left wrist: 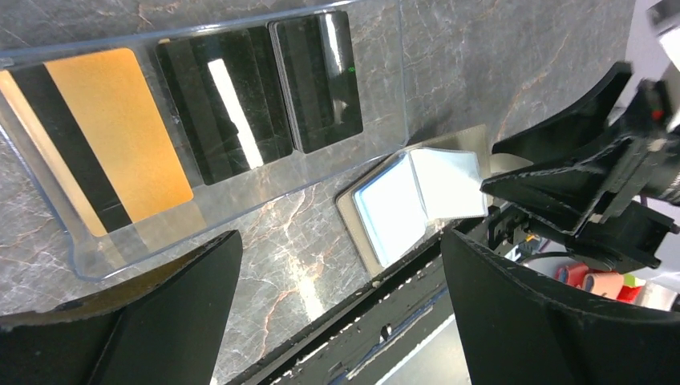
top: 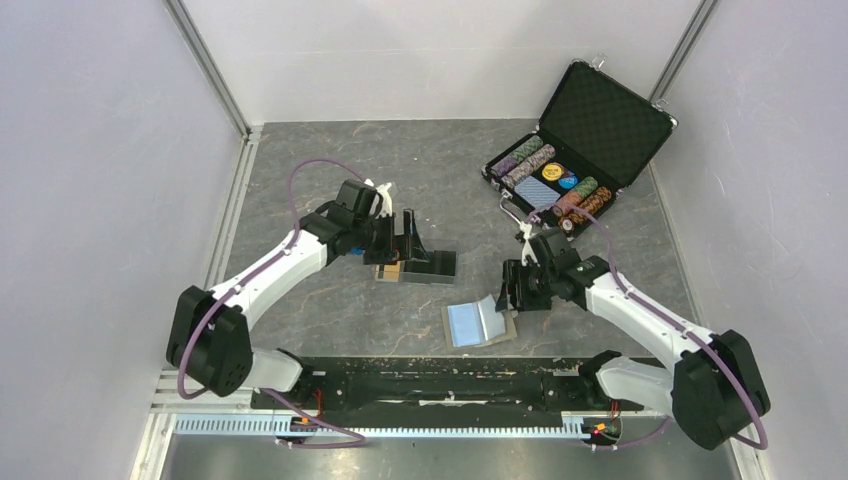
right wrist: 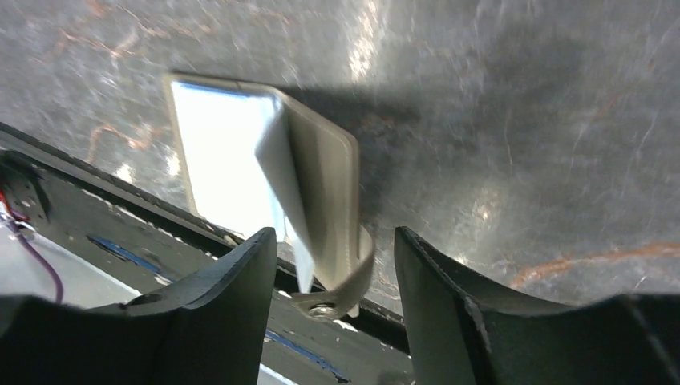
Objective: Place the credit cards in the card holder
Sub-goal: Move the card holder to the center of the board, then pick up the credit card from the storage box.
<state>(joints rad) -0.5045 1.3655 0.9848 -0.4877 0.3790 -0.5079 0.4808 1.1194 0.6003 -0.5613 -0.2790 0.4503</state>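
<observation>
The credit cards lie flat in a clear tray: an orange-tan card and two black cards. The tray also shows in the top view. My left gripper hovers over the tray, open and empty. The card holder lies unfolded on the table, pale blue inside. My right gripper is at its right edge. In the right wrist view its open jaws straddle the holder's raised flap and snap strap.
An open black poker-chip briefcase with chips and a blue card deck stands at the back right. A black rail runs along the table's near edge, just in front of the holder. White walls close in both sides.
</observation>
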